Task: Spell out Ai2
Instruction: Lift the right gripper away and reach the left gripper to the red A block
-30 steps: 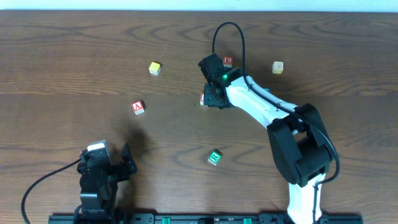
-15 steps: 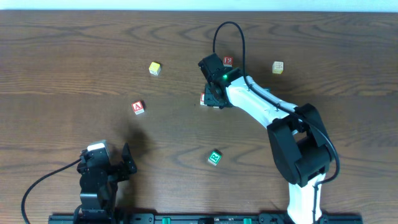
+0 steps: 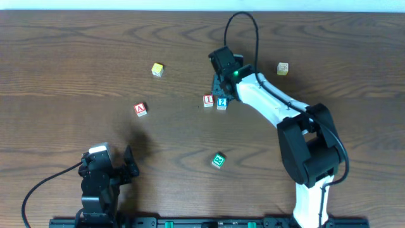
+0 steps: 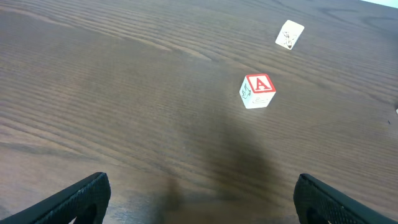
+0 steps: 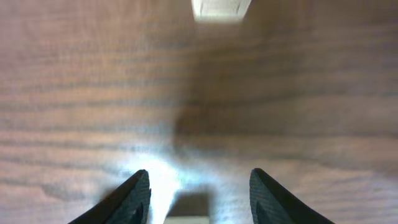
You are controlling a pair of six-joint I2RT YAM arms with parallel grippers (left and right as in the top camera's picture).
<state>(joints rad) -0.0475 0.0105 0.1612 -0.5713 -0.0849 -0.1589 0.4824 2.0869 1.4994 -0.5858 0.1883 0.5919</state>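
- Right gripper point(image 3: 223, 87): fingers apart, holding nothing. Its wrist view shows a pale block ahead of the wide jaws.
- I block point(image 3: 208, 100) and 2 block point(image 3: 221, 102) sit side by side mid-table, just beside each other and just in front of that gripper. The "i2" part looks done.
- A block point(image 3: 140, 109) lies well apart to the left, alone, red A face up.
- Left gripper point(image 3: 126, 166) is near the front edge, fingers spread, empty. In its wrist view the A block sits ahead and a bit to the right.
- Step in hand, my read: fetch A and set it just left of I.
- Lift the right gripper straight up before any swing, so it can't clip 2 or I.
- The left arm looks the better pick for A, since it is nearer and has an open path.
- Grip A across two flat sides, jaws square to the faces and low enough that it won't pivot.
- Keep the A face up, and set it in line with I, near but not bumping it.
- Come in from the left, because a nudge to I would break the row.
- Open the fingers only once the block rests on the table.
- Pale block point(image 5: 221, 7) at the top edge of the right wrist view: cannot tell which one it is.
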